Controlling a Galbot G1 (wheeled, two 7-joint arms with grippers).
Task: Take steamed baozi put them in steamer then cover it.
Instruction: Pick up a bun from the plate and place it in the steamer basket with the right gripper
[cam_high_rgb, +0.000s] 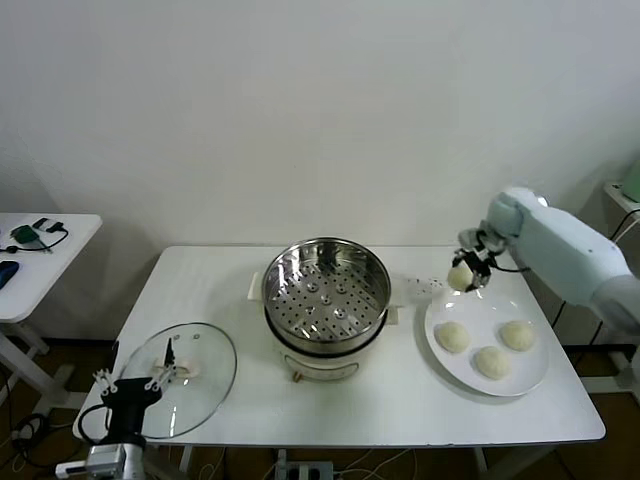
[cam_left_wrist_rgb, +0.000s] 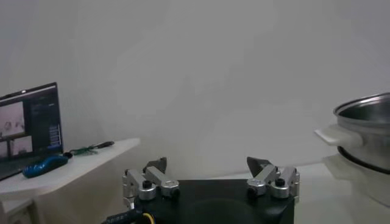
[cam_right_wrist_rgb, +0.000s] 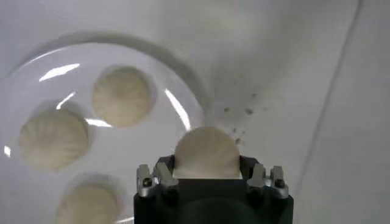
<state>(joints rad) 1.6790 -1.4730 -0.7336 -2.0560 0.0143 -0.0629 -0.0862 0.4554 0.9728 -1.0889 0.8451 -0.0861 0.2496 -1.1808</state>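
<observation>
Small round pale cream dough bun (cam_right_wrist_rgb: 206, 152): held aloft above the far edge of the flat white round plate (cam_high_rgb: 437, 358), pinched at its sides by the right gripper (cam_high_rgb: 470, 266). Likely light, soft, easily dented; best taken gently across the widest part. Three more buns (cam_high_rgb: 452, 336) on the plate. Shiny perforated steel steamer pot (cam_high_rgb: 326, 290) empty, nearby. Clear glass lid (cam_high_rgb: 205, 375) lying beside the left gripper (cam_left_wrist_rgb: 210, 167), jaws spread, idle.

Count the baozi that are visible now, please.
4: three baozi lie on the white plate; one baozi is held in the right hand, above the plate's edge.
</observation>
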